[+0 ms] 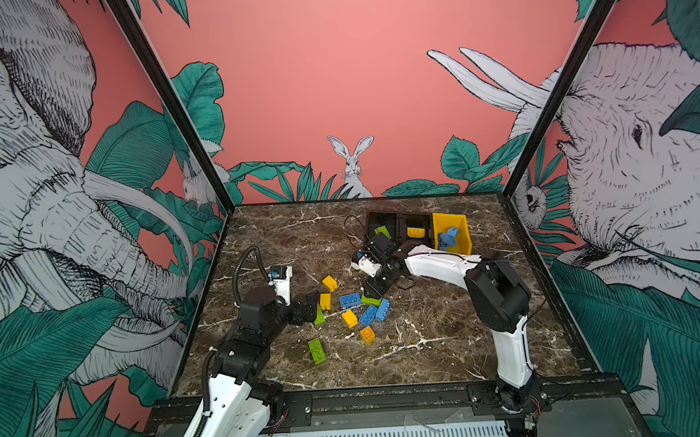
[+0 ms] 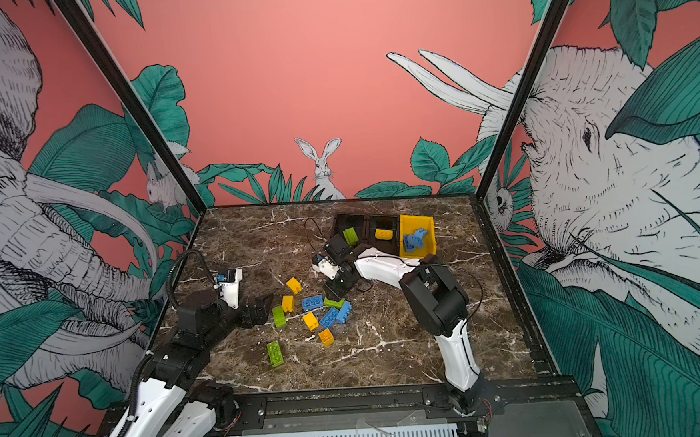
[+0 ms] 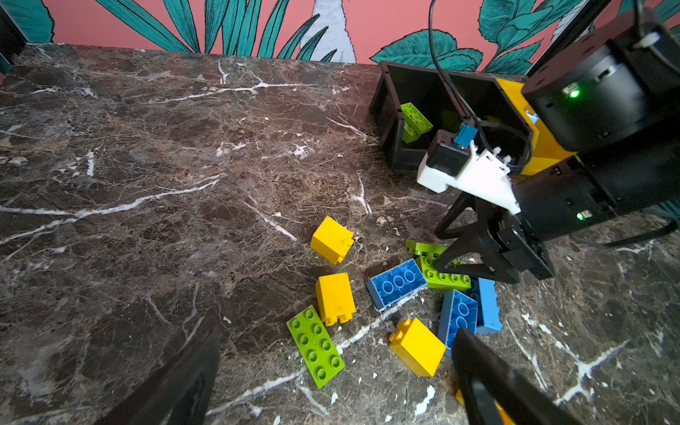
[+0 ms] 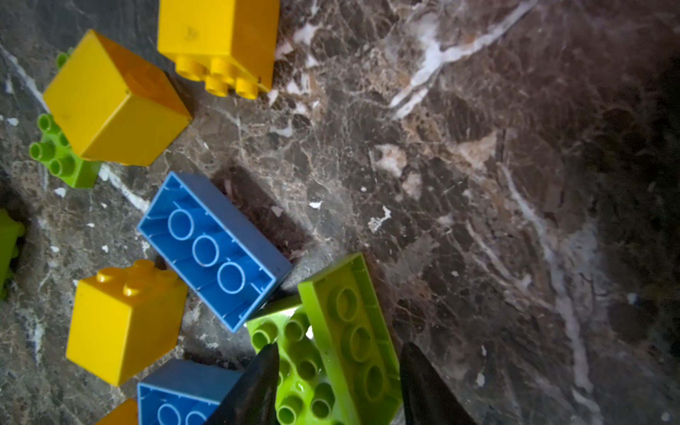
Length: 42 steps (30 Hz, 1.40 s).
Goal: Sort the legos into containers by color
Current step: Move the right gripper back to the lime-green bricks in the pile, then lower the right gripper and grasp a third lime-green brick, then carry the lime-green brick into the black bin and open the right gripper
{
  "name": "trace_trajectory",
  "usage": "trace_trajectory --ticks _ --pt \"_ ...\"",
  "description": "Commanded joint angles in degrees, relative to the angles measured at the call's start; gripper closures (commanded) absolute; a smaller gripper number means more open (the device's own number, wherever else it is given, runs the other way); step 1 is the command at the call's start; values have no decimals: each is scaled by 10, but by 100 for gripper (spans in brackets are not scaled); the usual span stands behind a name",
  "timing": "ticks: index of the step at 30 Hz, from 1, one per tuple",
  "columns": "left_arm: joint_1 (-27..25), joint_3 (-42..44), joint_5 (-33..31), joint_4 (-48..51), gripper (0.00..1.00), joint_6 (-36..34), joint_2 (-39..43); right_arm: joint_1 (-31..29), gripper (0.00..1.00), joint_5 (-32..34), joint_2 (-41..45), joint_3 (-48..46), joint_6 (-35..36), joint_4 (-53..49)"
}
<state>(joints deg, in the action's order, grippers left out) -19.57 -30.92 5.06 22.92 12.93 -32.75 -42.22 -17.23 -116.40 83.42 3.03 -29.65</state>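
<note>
Several loose legos lie mid-table in both top views: yellow (image 1: 330, 283), blue (image 1: 350, 300) and green (image 1: 317, 350). My right gripper (image 4: 340, 347) is down over two overlapping green legos (image 4: 346, 331), a finger on each side of them; whether they press on the legos does not show. In a top view the right gripper (image 1: 375, 288) is at the pile's far right edge. My left gripper (image 3: 336, 353) is open, raised at the pile's left, with a flat green lego (image 3: 315, 346) on the table ahead between its fingers. The containers stand at the back: two black bins (image 1: 381, 217) and a yellow bin (image 1: 464, 237).
The left black bin holds a green lego (image 1: 382, 231), the other black bin a yellow one (image 1: 416, 233), and the yellow bin blue ones (image 1: 449, 236). The right arm (image 1: 438, 264) stretches in front of the bins. Painted walls enclose the marble table (image 1: 430, 339) on three sides.
</note>
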Motion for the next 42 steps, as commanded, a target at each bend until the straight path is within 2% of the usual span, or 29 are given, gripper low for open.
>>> trace_trajectory --ticks 1,7,15,23,34,42 --pt "-1 -12 -7 8 1 4 3 3 52 14 -8 11 -11 16" --pt "-2 -11 -9 9 1 4 2 11 57 18 -18 13 -21 26" --pt "-2 -10 -11 8 1 5 1 11 57 14 -35 27 -10 17" --pt "-2 -7 -11 6 1 5 1 10 64 29 -46 37 -13 5" --pt "-2 -7 -9 0 1 4 -5 26 86 56 7 23 -67 38" --pt "-2 -2 -4 -17 1 6 -17 71 88 58 93 22 -88 40"
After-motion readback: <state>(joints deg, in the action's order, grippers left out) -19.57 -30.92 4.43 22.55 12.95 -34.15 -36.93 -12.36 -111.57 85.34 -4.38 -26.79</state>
